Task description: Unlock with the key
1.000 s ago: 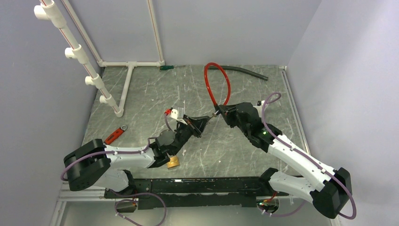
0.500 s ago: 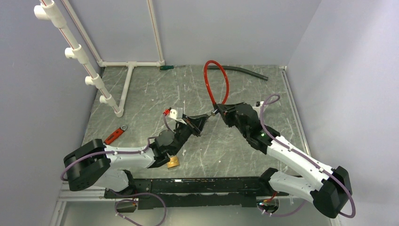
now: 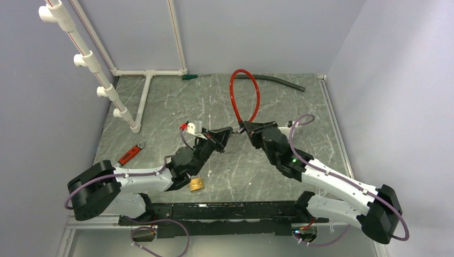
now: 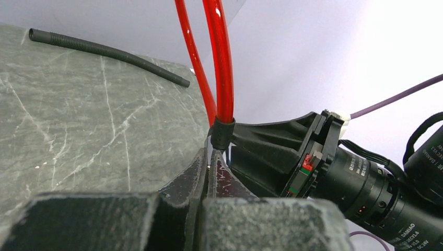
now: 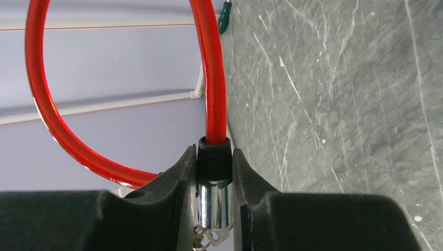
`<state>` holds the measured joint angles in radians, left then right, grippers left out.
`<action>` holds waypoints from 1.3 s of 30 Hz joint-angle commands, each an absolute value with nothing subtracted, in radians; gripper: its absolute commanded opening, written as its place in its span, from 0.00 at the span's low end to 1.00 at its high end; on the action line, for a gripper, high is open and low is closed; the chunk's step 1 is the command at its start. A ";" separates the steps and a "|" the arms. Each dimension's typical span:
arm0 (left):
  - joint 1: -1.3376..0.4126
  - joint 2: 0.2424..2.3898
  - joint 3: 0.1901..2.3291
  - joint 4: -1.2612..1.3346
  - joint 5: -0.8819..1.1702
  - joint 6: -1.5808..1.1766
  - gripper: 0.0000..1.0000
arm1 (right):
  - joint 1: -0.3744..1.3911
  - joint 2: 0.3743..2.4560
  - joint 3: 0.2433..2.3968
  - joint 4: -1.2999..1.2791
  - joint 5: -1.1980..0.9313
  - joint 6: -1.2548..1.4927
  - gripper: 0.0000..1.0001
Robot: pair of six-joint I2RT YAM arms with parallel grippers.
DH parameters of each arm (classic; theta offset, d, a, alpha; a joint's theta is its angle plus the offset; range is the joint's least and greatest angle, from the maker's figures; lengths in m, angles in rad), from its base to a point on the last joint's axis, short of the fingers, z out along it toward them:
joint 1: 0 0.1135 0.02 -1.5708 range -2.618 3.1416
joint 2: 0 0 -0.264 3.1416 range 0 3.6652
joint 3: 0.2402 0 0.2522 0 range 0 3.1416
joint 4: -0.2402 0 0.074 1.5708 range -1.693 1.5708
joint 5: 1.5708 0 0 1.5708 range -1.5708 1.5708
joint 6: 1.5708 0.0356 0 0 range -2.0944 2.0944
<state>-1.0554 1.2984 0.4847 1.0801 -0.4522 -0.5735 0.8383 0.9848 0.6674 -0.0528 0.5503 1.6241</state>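
A red cable lock [image 3: 233,101] stands as a loop above the table. My right gripper [image 3: 247,128] is shut on its chrome cylinder [image 5: 213,203], just below the black collar [image 5: 213,156]. A small key ring [image 5: 209,236] hangs at the cylinder's lower end. My left gripper [image 3: 227,131] is shut on a thin silver key [image 4: 211,156], whose tip is right at the free end of the lock's cylinder. Whether the key is in the keyhole is hidden. The two grippers meet tip to tip. A brass padlock [image 3: 196,184] lies under the left arm.
A red-handled tool [image 3: 131,153] lies at the left. A black corrugated hose [image 3: 278,80] and a green-tipped item [image 3: 188,76] lie at the back. A white PVC pipe frame [image 3: 140,104] stands at the back left. Walls close in the table.
Both grippers and the red loop have shifted a little to the left together. The grippers stay tip to tip and both stay shut.
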 commanded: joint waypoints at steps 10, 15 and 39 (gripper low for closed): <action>-1.042 1.169 0.328 0.956 -0.519 -0.688 0.00 | 0.825 1.022 0.874 -0.576 0.648 1.753 0.00; -1.042 1.044 0.215 0.902 -0.563 -0.739 0.00 | 0.773 1.131 0.842 -0.597 0.537 1.607 0.00; -1.039 0.720 0.243 0.656 -0.369 -0.665 0.00 | 0.769 1.197 0.798 -0.337 0.172 0.643 0.94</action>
